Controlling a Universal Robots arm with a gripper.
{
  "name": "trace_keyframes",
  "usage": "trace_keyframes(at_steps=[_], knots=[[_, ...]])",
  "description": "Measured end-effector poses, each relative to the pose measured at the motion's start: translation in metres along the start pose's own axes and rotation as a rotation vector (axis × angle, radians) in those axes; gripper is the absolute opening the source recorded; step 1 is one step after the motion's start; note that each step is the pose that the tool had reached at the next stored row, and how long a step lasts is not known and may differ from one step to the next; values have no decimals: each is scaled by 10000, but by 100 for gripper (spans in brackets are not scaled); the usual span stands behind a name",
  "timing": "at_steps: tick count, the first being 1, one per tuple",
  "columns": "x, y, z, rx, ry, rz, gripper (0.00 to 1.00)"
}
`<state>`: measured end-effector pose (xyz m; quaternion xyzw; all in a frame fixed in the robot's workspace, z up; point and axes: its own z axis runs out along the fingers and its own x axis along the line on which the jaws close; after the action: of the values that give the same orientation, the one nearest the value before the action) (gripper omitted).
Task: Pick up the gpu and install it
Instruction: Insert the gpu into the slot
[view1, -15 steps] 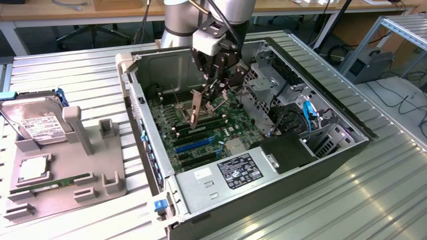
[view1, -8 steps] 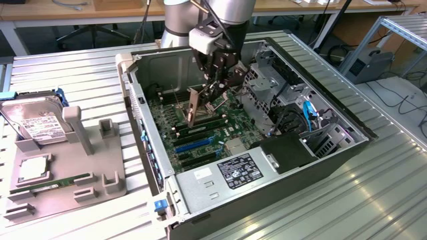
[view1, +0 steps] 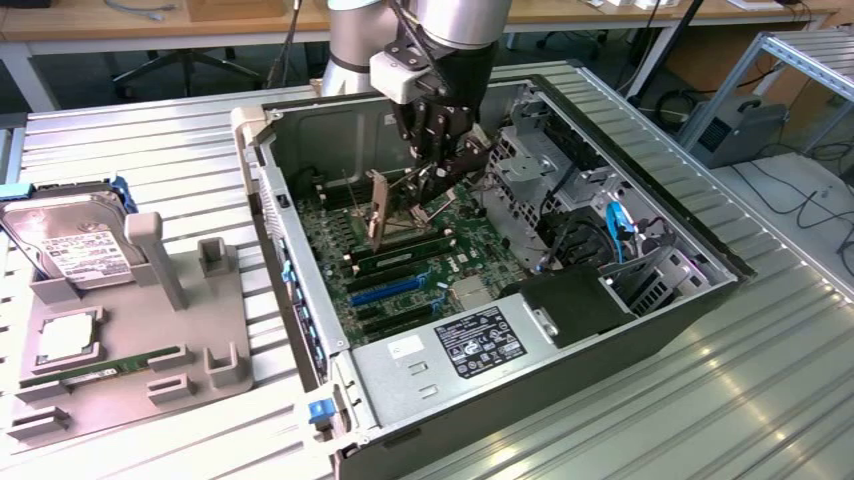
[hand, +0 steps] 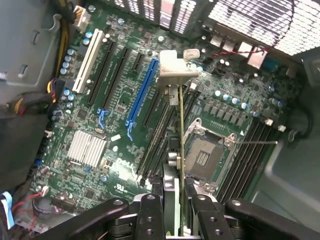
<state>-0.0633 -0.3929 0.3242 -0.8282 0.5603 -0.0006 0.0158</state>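
- Your worktop (view1: 160, 140) is ribbed metal, and the open computer case (view1: 441, 400) lies on it on its side, interior facing up.
- On the floor of the case you see the green motherboard (view1: 461, 255); in the wrist view its long blue expansion slot (hand: 142, 92), black slots and white slot (hand: 89, 59) run side by side, with the empty CPU socket (hand: 204, 155) beyond them and a finned silver heatsink (hand: 87, 149) nearby.
- The arm reaches down into the case from above, near its middle.
- Off to the exterior view's left, a grey parts holder (view1: 200, 345) sits on the worktop carrying a silver hard drive (view1: 74, 245), a square chip (view1: 67, 338) and a slim green RAM stick (view1: 100, 370).
- Your end effector (hand: 175, 200) is clenched on the gpu (view1: 380, 205), fingers (hand: 150, 212) pressing either face of the card.
- The gpu hangs on edge above the motherboard, tilted, over the slot area between the blue slot and the CPU socket; its silver end bracket (hand: 175, 70) points away from the end effector. You cannot tell whether its lower edge touches a slot.
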Motion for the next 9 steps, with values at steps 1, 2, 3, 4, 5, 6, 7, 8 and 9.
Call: trace_keyframes(at_steps=[1,2,3,4,5,6,7,8,9], knots=[[0,0,0,3,5,203,27],[0,0,0,6,11,384,27],[0,0,0,10,16,592,27],[0,0,1,13,20,746,27],[0,0,1,16,26,958,27],[0,0,1,18,31,1121,27],[0,0,1,21,35,1297,27],[0,0,1,24,40,1497,27],[0,0,1,30,49,1811,27]])
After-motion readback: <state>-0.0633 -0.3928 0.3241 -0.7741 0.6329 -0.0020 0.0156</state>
